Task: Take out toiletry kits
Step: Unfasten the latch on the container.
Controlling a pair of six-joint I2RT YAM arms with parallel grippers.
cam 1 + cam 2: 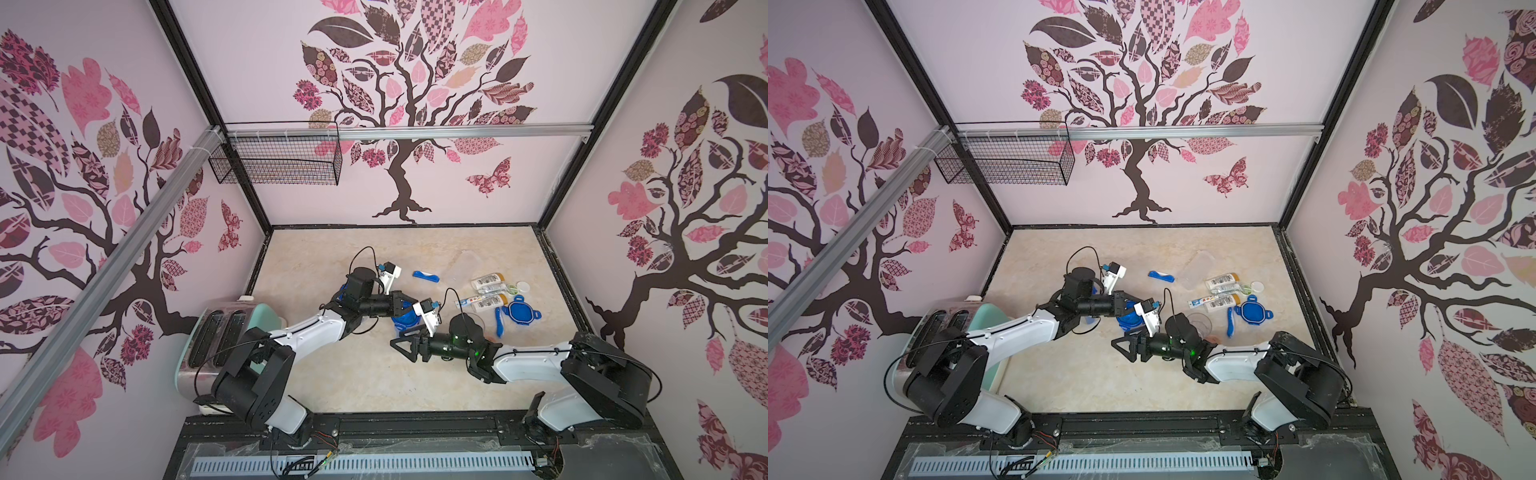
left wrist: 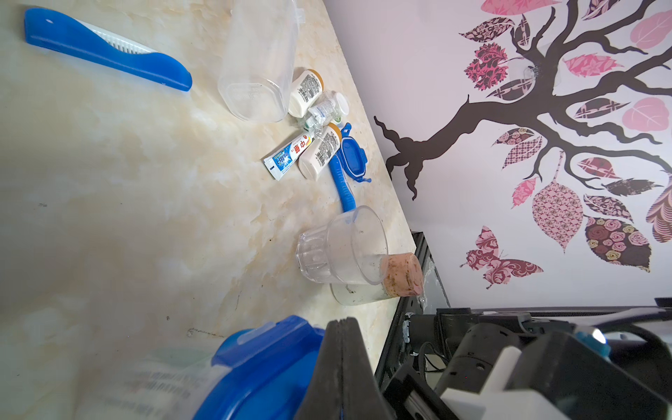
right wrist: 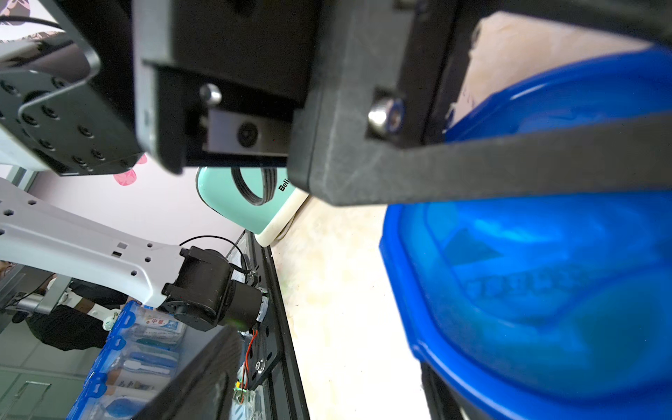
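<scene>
The toiletry kits [image 1: 1221, 303] lie loose on the bench [image 1: 332, 374], grouped between 2 and 3 o'clock of its centre, 12 o'clock being the back wall. A far white bottle [image 1: 488, 283] and a near white bottle [image 1: 491, 304] are laid side by side, tan caps toward 3 o'clock. A toothpaste tube [image 1: 466, 300] is laid against the near bottle's 9 o'clock end, and a round white tub [image 1: 523, 286] is seen just beside the far bottle's cap. A near folding toothbrush [image 1: 500, 322] is laid at 6 o'clock of the near bottle, beside a loose blue lid [image 1: 519, 312]. A far folding toothbrush [image 1: 425, 276] is set apart at 12 o'clock of the centre. An empty clear jar [image 2: 254, 62] is lying on its side just beside the far bottle. At the centre a blue-lidded jar [image 1: 404, 323] is flanked by both arms. The left gripper [image 2: 342, 327] is placed at its 12 o'clock, jaws together. The right gripper [image 1: 398, 337] is placed at its 6 o'clock, jaws wide apart.
</scene>
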